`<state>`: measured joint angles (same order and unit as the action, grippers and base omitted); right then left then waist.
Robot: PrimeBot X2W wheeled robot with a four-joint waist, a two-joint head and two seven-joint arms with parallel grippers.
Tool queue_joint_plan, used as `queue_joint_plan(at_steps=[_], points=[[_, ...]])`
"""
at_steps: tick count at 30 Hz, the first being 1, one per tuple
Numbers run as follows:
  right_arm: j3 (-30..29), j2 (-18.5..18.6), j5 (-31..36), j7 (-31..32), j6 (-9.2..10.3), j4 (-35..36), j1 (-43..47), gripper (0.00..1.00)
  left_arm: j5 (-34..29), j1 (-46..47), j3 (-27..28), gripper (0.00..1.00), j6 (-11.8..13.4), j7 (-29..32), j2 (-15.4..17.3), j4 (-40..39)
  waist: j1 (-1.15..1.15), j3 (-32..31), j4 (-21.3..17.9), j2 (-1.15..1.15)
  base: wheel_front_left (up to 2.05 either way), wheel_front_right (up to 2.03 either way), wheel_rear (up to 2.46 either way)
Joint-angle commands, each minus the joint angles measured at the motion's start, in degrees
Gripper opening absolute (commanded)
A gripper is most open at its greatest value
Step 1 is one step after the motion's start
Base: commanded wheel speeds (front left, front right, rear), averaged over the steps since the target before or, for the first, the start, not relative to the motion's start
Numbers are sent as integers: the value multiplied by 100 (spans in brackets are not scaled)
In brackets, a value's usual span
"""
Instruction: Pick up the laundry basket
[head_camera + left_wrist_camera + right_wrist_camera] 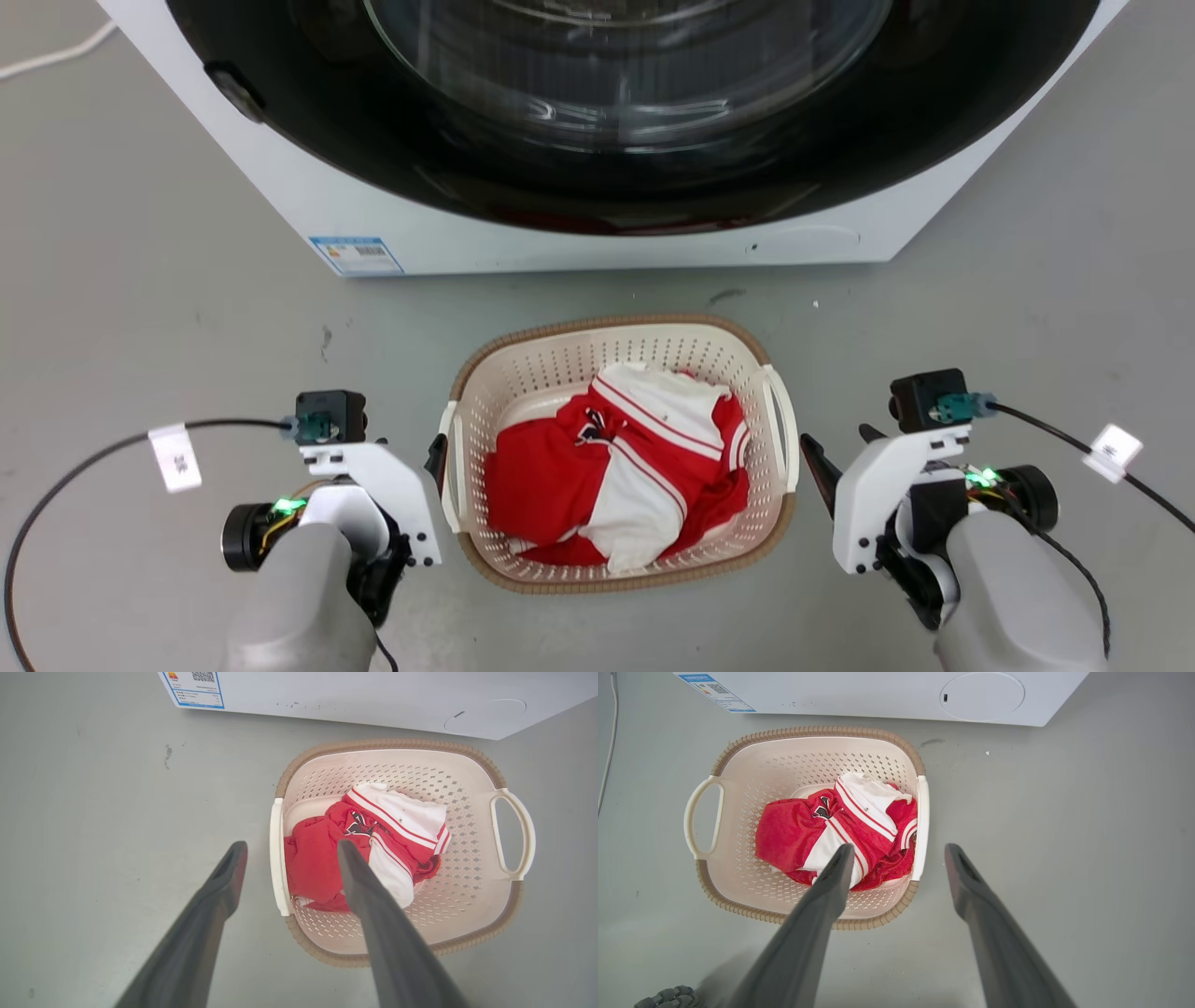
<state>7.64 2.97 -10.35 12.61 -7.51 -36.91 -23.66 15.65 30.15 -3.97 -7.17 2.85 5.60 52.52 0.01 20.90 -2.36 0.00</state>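
Cable (84, 457) with a white tag loops over the floor (140, 308) at far left. Left gripper (292, 845): open, nothing held. In its wrist view the fingers straddle the basket's left handle (276, 858), one finger over bare floor outside, the other over the inside of the basket. In the head view its dark fingertip sits just beside that handle; I cannot tell whether it touches. Basket (616, 322): on the floor, centred between the two arms, just near of the washer (597, 247), upright, level as far as I can judge. It holds a crumpled red and white garment (607, 467), lying below the rim and clear of both handles. Right gripper (899, 848): open, nothing held. It is the mirror of the left, with one finger over the garment side and the other over the floor, and the right handle (921, 826) lies in line with the gap. Progress, as a judgement: alignment looks done and the approach is still under way on both sides, and grasp and lift have not begun. Remaining: bring each open gripper onto its handle, close both, then raise both arms together so the basket does not tip. Risk: these thin, smooth handles could slip if only one side closes cleanly.
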Motion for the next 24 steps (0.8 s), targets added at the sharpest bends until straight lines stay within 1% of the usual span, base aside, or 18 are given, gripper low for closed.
queue_joint_plan(at_steps=[1,5,12,13,20,21,22,24], points=[[60,-9,-52,51,4,-177,-195,100,59,177,-61,100,-18,109,66,133,-1,231,-29,0,0,0,0],[210,-9,-213,308,4,-774,-627,100,354,513,-294,100,-32,540,101,513,-1,514,-48,0,0,0,0],[500,-8,-485,674,4,-1614,-1400,100,975,952,-800,100,-28,1219,426,749,-1,961,-121,0,0,0,0],[500,-8,-485,674,4,-1614,-1400,100,975,952,-800,100,-28,1219,426,749,-1,961,-121,0,0,0,0],[808,-14,-715,811,4,-2265,-2233,100,1486,1402,-1164,100,-29,1653,729,887,-1,1484,-194,0,0,0,0],[808,-14,-715,811,4,-2265,-2233,100,1486,1402,-1164,100,-29,1653,729,887,-1,1484,-194,0,0,0,0],[884,-13,-788,806,4,-2396,-2409,100,1552,1530,-1240,100,-29,1677,787,921,-1,1621,-193,0,0,0,0],[976,-15,-865,805,4,-2496,-2569,100,1635,1638,-1307,100,-29,1688,798,960,-1,1756,-190,0,0,0,0]])
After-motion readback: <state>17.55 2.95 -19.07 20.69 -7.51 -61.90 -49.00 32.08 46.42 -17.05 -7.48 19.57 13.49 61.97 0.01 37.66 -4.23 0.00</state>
